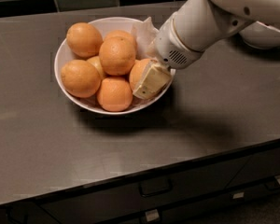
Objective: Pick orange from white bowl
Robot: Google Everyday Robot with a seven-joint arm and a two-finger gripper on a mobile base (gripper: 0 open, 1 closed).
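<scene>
Orange fruit fills the white bowl on the grey desk, at least six counted, some half hidden. The orange sought lies at the bowl's 4 o'clock side; being round, it shows no long axis or heading. The pincer reaches in from 2 o'clock and rests against it; wide or narrow, I cannot tell. Crumpled white paper lines the rim. No writing is readable.

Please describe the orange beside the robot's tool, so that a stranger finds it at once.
On the dark counter stands a white bowl of oranges. The orange lies at the bowl's right edge, below crumpled paper. It alone is partly covered by the cream tool.
</scene>
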